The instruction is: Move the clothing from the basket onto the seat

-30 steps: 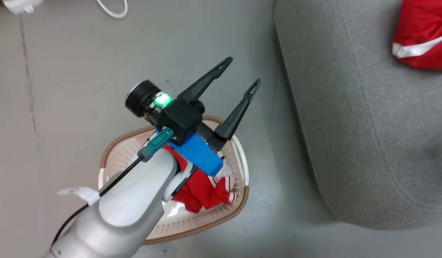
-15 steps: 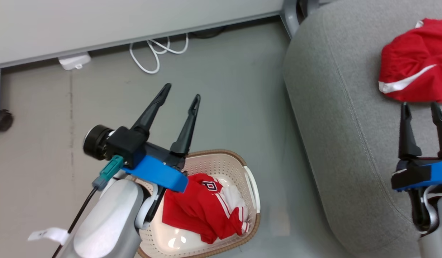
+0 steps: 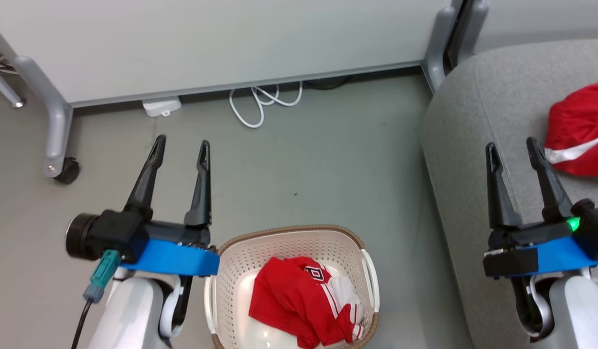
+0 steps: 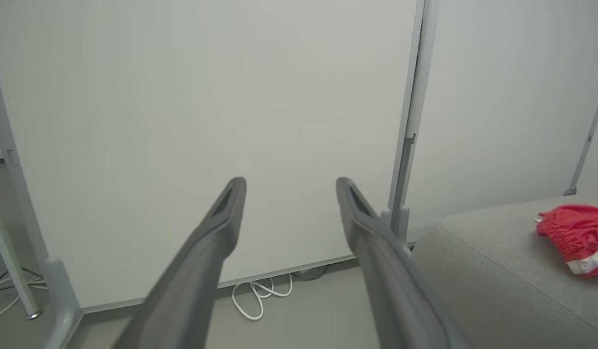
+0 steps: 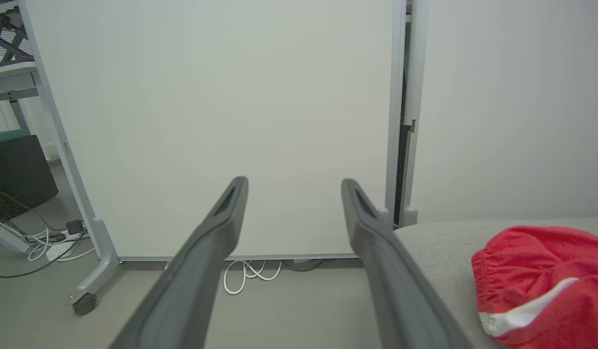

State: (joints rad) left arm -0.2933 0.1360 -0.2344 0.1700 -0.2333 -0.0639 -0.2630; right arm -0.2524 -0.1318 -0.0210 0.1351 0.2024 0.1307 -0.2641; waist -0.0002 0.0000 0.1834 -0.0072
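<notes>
A red garment with white stripes and a dark emblem point(image 3: 303, 300) lies crumpled in the cream basket point(image 3: 240, 257) on the floor at the bottom centre. A second red garment point(image 3: 577, 131) with a white stripe rests on the grey seat point(image 3: 473, 121) at the right; it also appears in the wrist views point(image 4: 577, 237) point(image 5: 536, 281). My left gripper point(image 3: 181, 145) hangs open and empty to the left of the basket. Over the seat's near edge my right gripper point(image 3: 511, 148) stands open and empty, just left of the second garment.
A white partition panel point(image 3: 206, 43) on grey wheeled legs point(image 3: 56, 131) stands behind the floor area. A white cable coil point(image 3: 262, 104) and a small white box point(image 3: 160, 106) lie at its foot. Grey floor point(image 3: 303, 169) separates basket and seat.
The camera has tilted up, bringing the partition and right gripper further into view. My left arm has swung left off the basket, uncovering the garment inside. Both grippers stay open.
</notes>
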